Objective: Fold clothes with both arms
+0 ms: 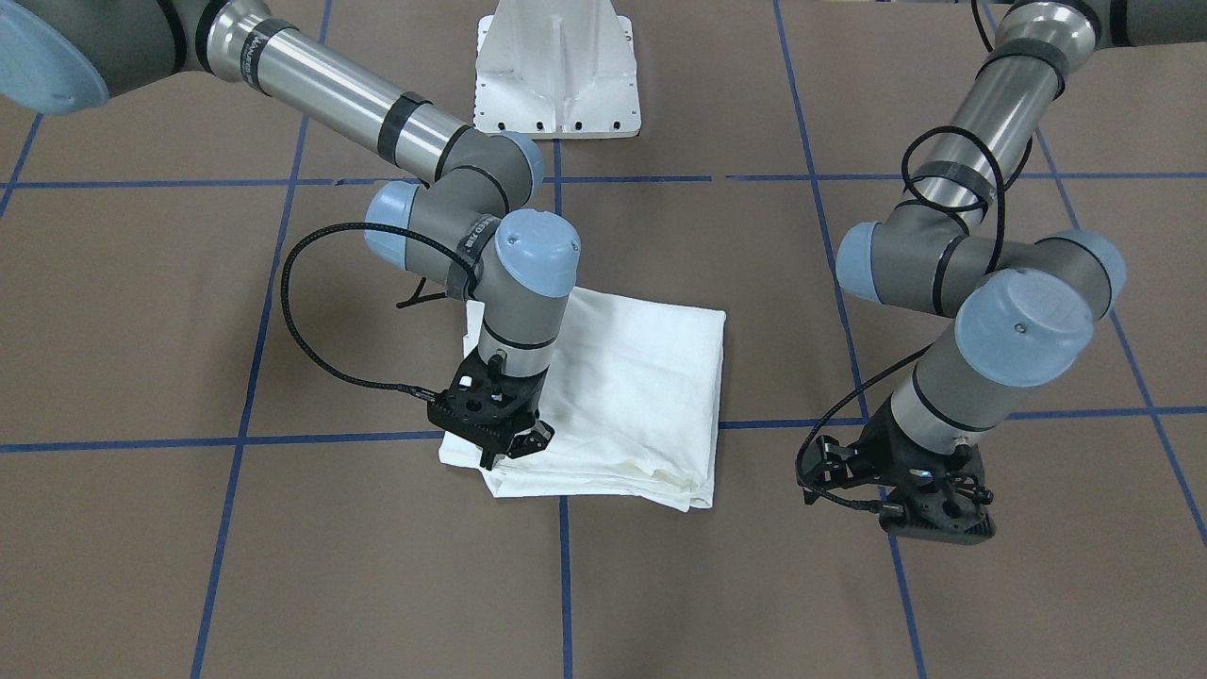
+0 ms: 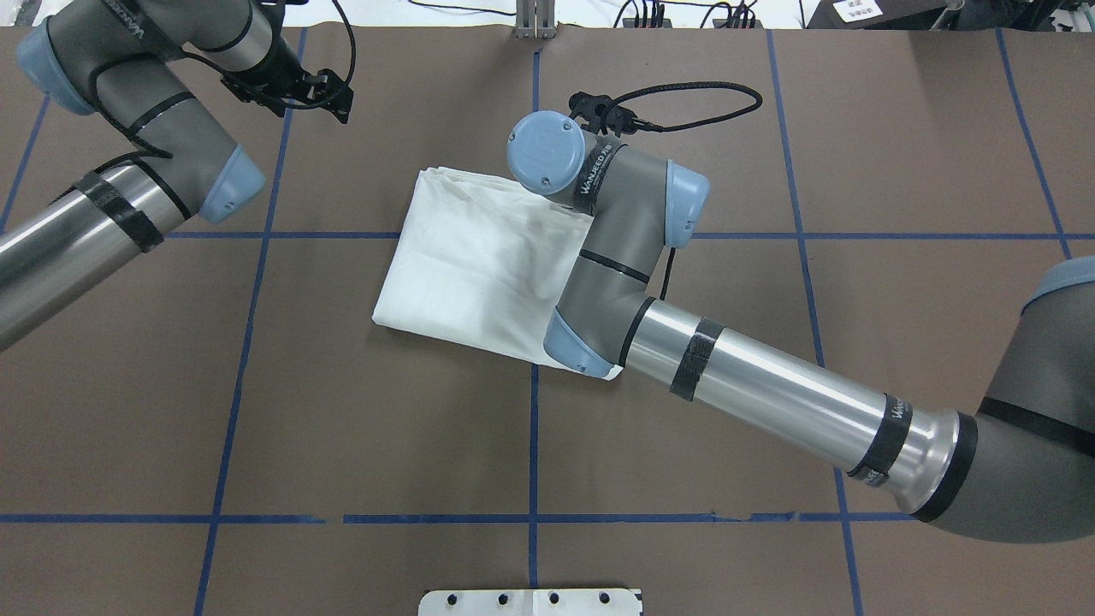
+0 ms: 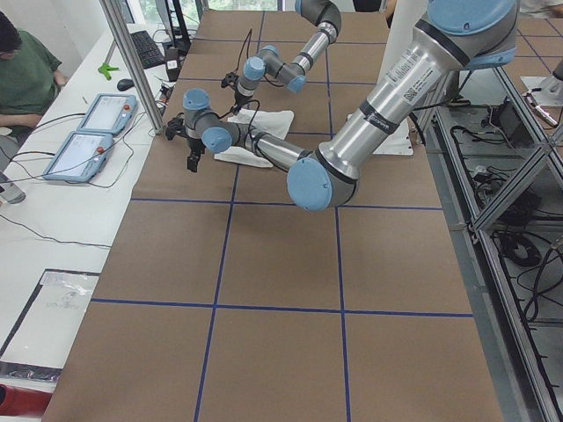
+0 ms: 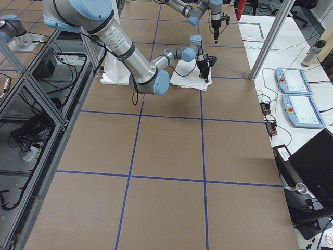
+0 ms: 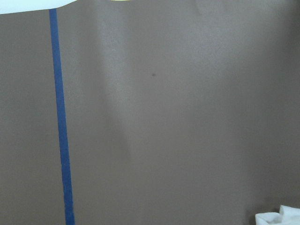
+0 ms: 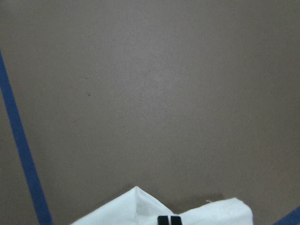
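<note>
The white T-shirt (image 1: 641, 377) lies folded into a flat rectangle on the brown table, and also shows in the overhead view (image 2: 470, 265). No print shows. My right gripper (image 1: 514, 451) points down at the shirt's corner farthest from the robot. In the right wrist view its pads (image 6: 163, 220) are together, with the cloth (image 6: 131, 211) right at them. My left gripper (image 1: 934, 523) hangs over bare table off the shirt's side and holds nothing. No fingers show in the left wrist view, only a scrap of the shirt (image 5: 281, 216).
The white pedestal base (image 1: 556, 85) stands at the robot's side of the table. Blue tape lines (image 1: 566, 566) grid the brown surface. An operator (image 3: 26, 70) and teach pendants (image 3: 88, 132) are beside the table's far edge.
</note>
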Robot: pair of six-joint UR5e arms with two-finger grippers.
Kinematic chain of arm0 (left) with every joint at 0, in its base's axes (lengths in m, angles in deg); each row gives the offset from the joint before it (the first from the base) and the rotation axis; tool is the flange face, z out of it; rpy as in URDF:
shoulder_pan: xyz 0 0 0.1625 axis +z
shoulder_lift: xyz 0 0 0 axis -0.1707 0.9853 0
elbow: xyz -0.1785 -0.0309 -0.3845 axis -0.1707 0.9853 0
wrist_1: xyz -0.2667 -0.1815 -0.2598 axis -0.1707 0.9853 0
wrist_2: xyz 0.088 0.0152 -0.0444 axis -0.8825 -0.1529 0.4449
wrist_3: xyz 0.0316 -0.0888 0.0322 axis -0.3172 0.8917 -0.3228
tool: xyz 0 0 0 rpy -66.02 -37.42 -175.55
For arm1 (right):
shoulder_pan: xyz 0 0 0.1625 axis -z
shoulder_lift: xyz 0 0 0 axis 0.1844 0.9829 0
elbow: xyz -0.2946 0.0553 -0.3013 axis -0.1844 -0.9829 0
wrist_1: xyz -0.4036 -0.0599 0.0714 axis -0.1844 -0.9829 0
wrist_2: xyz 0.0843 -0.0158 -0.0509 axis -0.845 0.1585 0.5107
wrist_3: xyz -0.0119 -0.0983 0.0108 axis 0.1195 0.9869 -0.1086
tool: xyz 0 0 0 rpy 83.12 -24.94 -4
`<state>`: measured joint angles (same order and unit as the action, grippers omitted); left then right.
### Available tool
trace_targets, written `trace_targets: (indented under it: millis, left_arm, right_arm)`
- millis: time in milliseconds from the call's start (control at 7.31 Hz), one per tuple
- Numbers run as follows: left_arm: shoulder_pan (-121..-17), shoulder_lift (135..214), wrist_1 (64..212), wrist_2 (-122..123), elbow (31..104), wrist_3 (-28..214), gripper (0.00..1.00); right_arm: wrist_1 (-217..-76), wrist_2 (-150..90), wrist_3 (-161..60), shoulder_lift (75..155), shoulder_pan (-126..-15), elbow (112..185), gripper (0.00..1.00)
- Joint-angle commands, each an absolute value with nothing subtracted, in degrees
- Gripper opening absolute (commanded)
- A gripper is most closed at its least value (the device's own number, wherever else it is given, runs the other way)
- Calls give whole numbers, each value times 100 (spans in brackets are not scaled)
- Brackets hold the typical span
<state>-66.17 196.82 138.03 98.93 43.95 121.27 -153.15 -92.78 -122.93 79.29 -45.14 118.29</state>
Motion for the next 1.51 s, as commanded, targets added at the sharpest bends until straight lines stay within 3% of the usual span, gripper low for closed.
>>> trace_targets:
  millis: [0,137,411,821,1095,1368]
  left_arm:
    - [-6617,19678,13803,9893,4447,12134,100]
    - [-6617,19670,13803,9893,4465,12134,100]
    - [-6617,19591,13777,9919,4587,12099,100]
    - [-6669,19030,13706,9954,5395,12028,100]
    - [-6948,18660,13288,10007,5974,11313,100]
    - [-7475,18283,12645,10130,6449,10075,100]
  right_arm:
    - [-15407,-9110,-11673,7934,-4560,11804,0]
    - [-15407,-9110,-11313,7934,-4604,11778,98]
    - [-15398,-9590,-11074,7899,-4814,11795,100]
    - [-15424,-11232,-10013,8038,-5516,12084,100]
    - [-15555,-12086,-9240,8756,-6008,12941,100]
    - [-16535,-12352,-8055,9302,-6448,13996,100]
